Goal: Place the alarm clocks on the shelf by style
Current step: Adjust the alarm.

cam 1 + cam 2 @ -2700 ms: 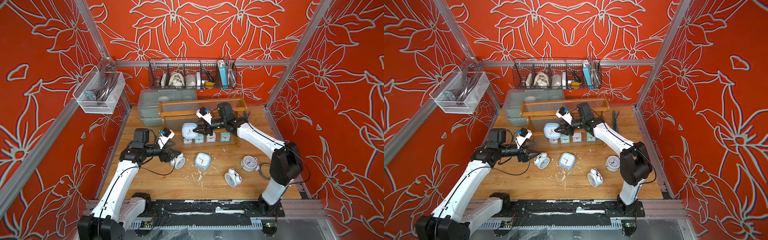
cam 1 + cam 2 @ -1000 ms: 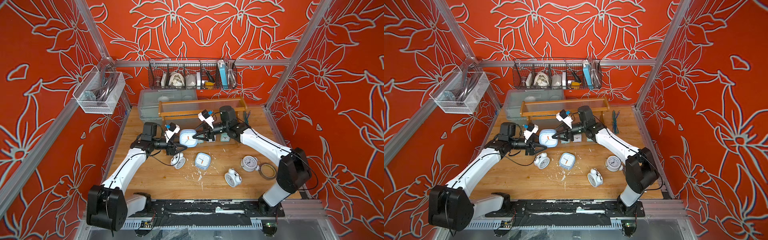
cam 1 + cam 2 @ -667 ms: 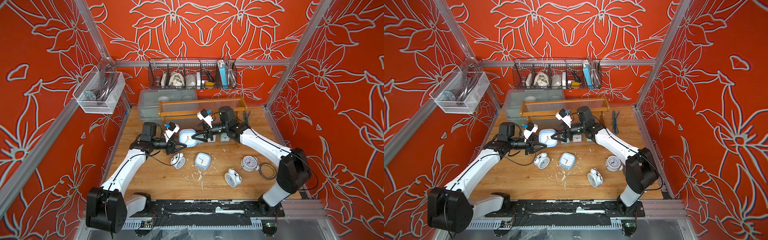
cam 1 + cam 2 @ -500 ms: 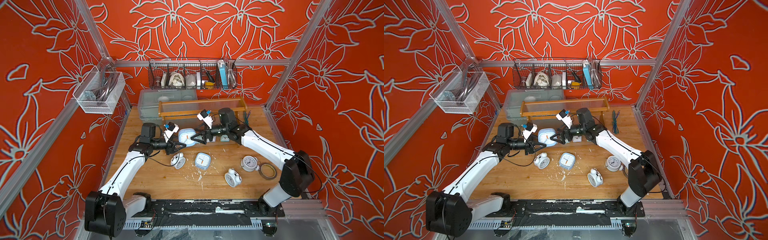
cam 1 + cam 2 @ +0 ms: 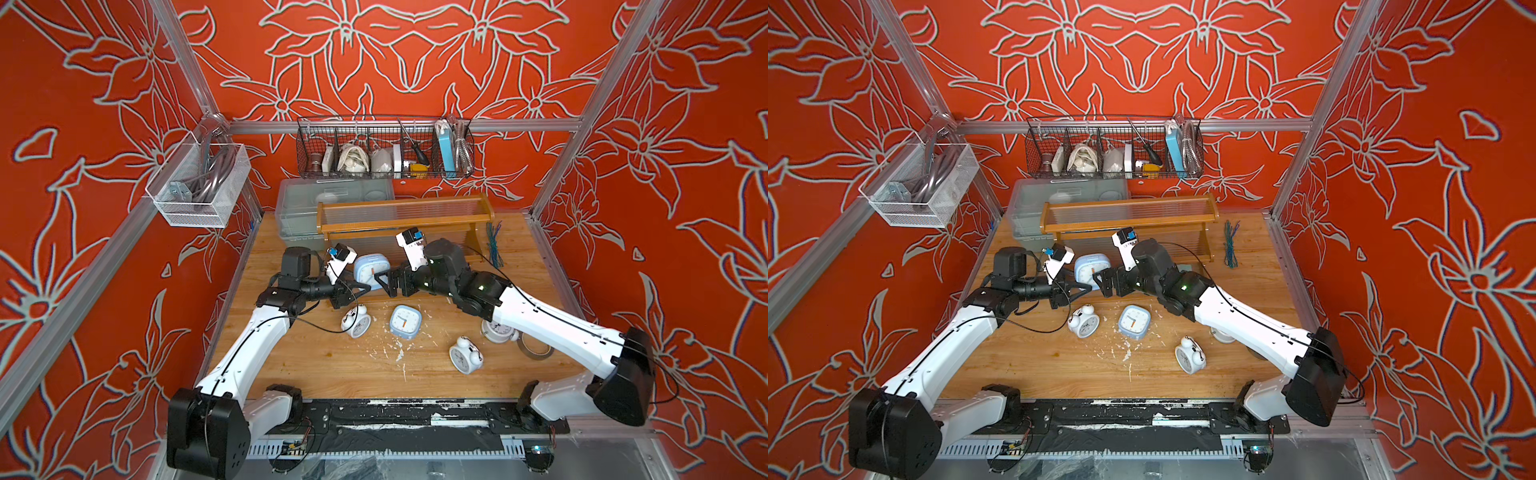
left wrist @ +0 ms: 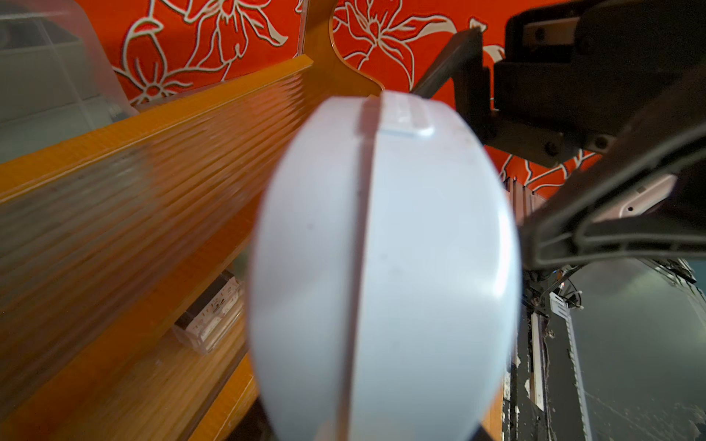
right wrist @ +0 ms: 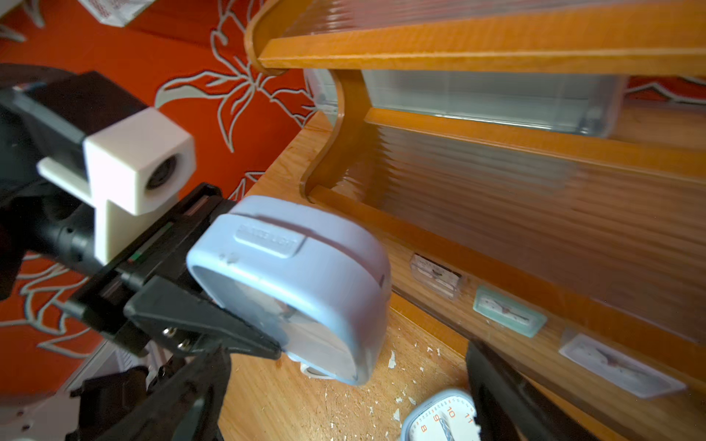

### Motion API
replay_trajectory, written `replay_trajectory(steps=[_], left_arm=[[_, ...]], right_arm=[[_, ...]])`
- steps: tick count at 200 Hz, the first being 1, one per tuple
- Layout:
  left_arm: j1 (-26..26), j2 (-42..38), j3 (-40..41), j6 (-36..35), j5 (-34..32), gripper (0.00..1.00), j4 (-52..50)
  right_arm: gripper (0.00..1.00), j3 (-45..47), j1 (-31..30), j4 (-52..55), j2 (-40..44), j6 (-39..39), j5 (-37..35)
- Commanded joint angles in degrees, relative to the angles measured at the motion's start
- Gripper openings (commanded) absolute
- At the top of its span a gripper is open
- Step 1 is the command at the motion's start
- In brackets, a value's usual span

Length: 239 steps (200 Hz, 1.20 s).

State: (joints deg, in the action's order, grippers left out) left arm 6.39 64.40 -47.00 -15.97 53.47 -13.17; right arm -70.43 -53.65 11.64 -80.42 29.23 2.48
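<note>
Left gripper: black fingers clamped on a smooth, matte pale-blue rounded-square clock, held just in front of the shelf, which is glossy brown wood with ribbed clear panels. Right gripper: jaws wide apart, beside that clock. Tiny square clocks stand on the shelf's lowest tier. Round white twin-bell clocks lie well in front of the shelf.

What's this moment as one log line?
left gripper: shut on pale-blue rounded-square clock; right gripper: open; brown wooden shelf: clock not placed
</note>
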Motion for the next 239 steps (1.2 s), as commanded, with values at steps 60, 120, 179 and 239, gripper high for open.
replay_trajectory(steps=[60, 120, 179, 239], left_arm=[[0.6, -1.8, -0.2, 0.5, -0.5, 0.29, 1.1], [0.6, -1.9, 0.0, 0.1, -0.6, 0.29, 0.5], [0.7, -1.6, 0.2, -0.2, -0.5, 0.30, 0.7], [0.7, -1.6, 0.4, -0.5, -0.9, 0.31, 0.5]], right_arm=[[0.99, -7.6, -6.1, 0.5, -4.1, 3.3, -16.0], [1.00, -10.5, -7.2, 0.8, -8.0, 3.1, -17.9], [0.99, -11.8, -7.8, 1.2, -10.9, 3.9, -18.6], [1.00, -12.5, -8.1, 0.9, -12.7, 4.3, -18.4]])
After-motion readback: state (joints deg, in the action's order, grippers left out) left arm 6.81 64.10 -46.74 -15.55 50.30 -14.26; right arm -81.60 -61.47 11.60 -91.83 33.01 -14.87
